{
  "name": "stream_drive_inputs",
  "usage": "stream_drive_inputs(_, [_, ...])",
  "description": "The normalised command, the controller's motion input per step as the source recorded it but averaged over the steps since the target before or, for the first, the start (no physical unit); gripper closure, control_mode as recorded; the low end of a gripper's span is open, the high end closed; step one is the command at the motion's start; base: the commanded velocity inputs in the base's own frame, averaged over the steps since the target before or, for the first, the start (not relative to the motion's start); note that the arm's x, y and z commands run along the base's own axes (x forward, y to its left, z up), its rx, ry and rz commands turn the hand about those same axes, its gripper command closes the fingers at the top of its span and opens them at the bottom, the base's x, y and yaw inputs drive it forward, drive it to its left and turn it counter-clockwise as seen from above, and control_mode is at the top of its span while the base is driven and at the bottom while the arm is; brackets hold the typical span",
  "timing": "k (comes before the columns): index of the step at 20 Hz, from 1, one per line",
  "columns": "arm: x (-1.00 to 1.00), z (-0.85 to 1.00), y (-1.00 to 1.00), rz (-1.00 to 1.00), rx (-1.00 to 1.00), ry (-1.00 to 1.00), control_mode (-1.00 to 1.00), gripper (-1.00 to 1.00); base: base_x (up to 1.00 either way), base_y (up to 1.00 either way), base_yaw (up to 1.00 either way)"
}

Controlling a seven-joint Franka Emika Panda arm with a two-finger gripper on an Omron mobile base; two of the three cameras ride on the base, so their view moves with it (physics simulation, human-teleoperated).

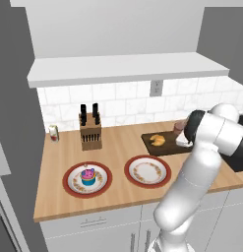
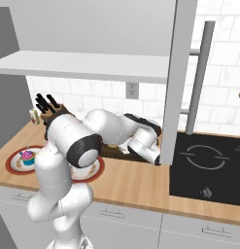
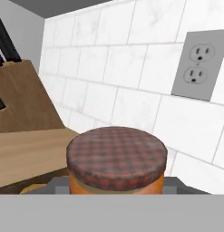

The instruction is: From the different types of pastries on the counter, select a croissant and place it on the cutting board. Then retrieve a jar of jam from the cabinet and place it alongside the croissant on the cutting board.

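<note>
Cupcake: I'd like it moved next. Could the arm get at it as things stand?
Probably not yet: the cupcake sits uncovered on its plate, but the fingers are shut on the jar of jam.

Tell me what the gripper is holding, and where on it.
The gripper is shut on the jam jar, holding its orange body just below the brown lid, over the cutting board.
</note>
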Motion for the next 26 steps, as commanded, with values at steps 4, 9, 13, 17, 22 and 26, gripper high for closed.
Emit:
stream_drive_inputs(4, [0.0,-0.23,-0.11,0.0,0.0,0.0,-1.0,1.0,0.0,0.0,0.0])
stream_drive_inputs(9, [0.02,-0.17,0.0,0.0,0.0,0.0,-1.0,1.0,0.0,0.0,0.0])
stream_drive_inputs(13, [0.09,-0.03,0.0,0.0,0.0,0.0,-1.0,1.0,0.0,0.0,0.0])
stream_drive_inputs(17, [0.2,0.0,0.0,0.0,0.0,0.0,-1.0,1.0,0.0,0.0,0.0])
stream_drive_inputs(22, [0.34,0.0,0.07,0.0,0.0,0.03,-1.0,1.0,0.0,0.0,0.0])
stream_drive_inputs(26, [0.34,0.0,0.24,0.0,0.0,0.03,-1.0,1.0,0.0,0.0,0.0])
